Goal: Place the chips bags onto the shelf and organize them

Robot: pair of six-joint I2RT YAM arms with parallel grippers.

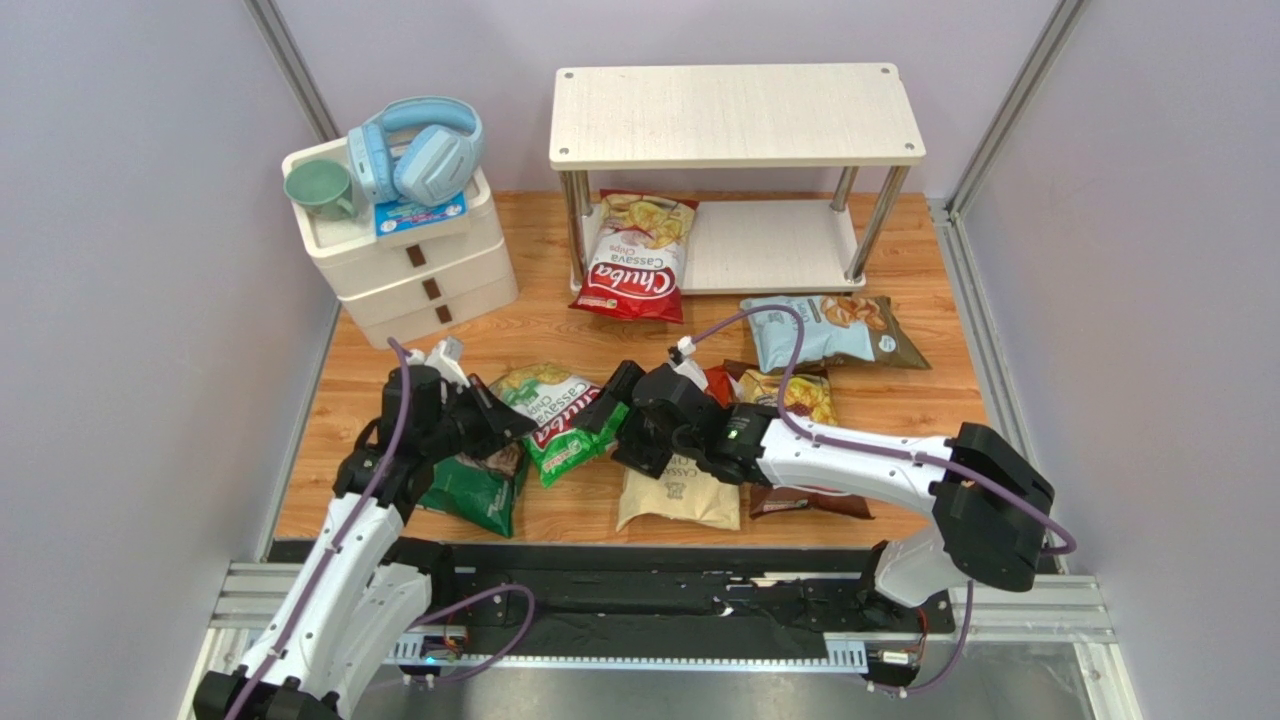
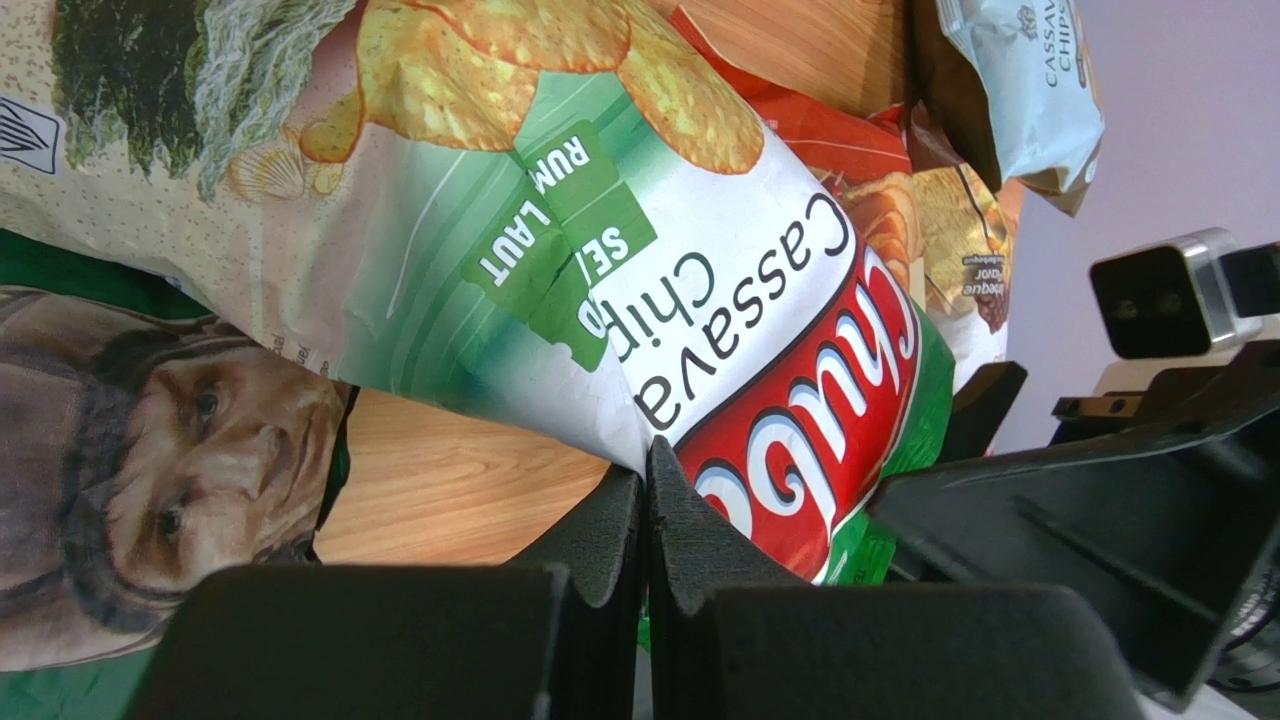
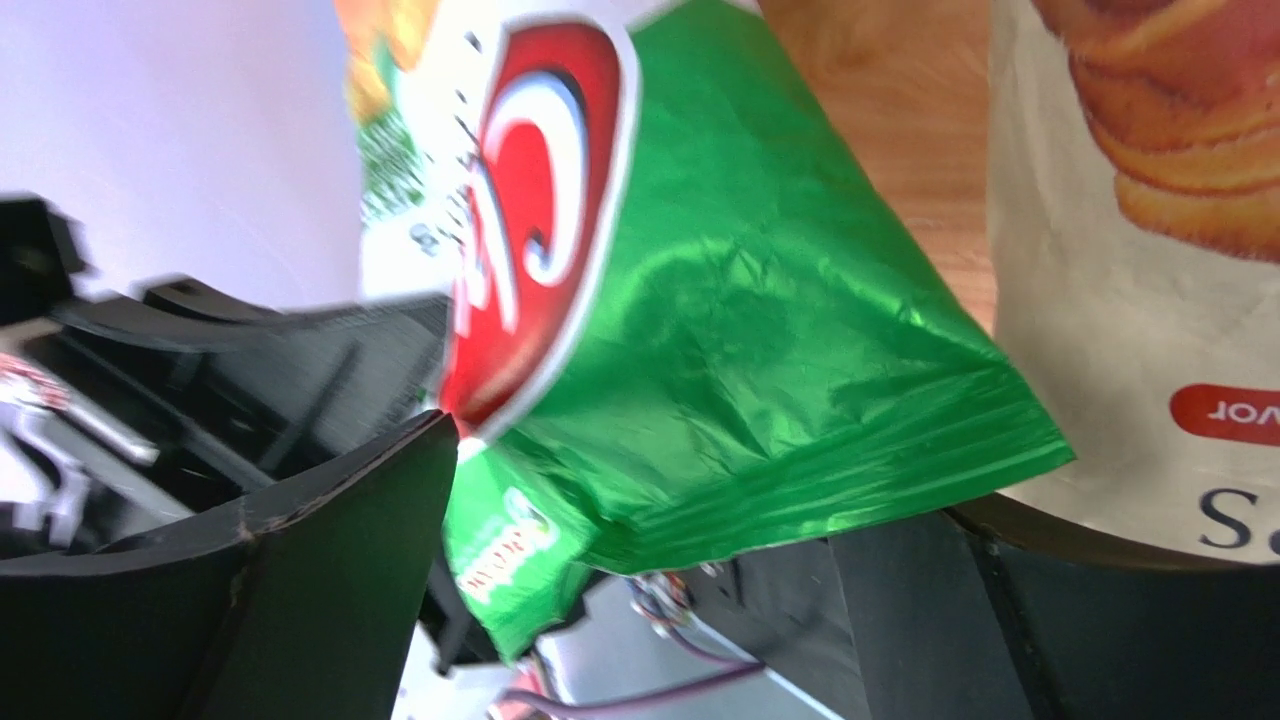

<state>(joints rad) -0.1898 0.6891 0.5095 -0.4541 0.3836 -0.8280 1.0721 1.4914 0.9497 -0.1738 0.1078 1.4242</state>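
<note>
Your table [image 1: 541, 323] carries the shelf [image 1: 736, 116] at 12 o'clock and a white drawer unit [image 1: 413, 263] at 10 o'clock. The red bag [image 1: 639, 258] lies partly on the shelf's lower board at its left end and partly out over the table. The light blue bag [image 1: 834, 330] lies flat at 2 o'clock, just in front of the shelf. The brown bag [image 1: 796, 393] lies at 3 o'clock and the cream bag [image 1: 679, 495] at 6 o'clock, both partly under your right arm. The dark green bag [image 1: 478, 488] lies at 7 o'clock. The green bag [image 1: 559, 423] sits mid-table between your hands. Your left hand [image 2: 646, 503] is pinched closed on the green bag's edge. Your right hand [image 3: 691, 510] is spread wide with the bag's corner between its fingers. Blue headphones [image 1: 421, 150] and a green cup [image 1: 320, 188] rest on the drawer unit.
</note>
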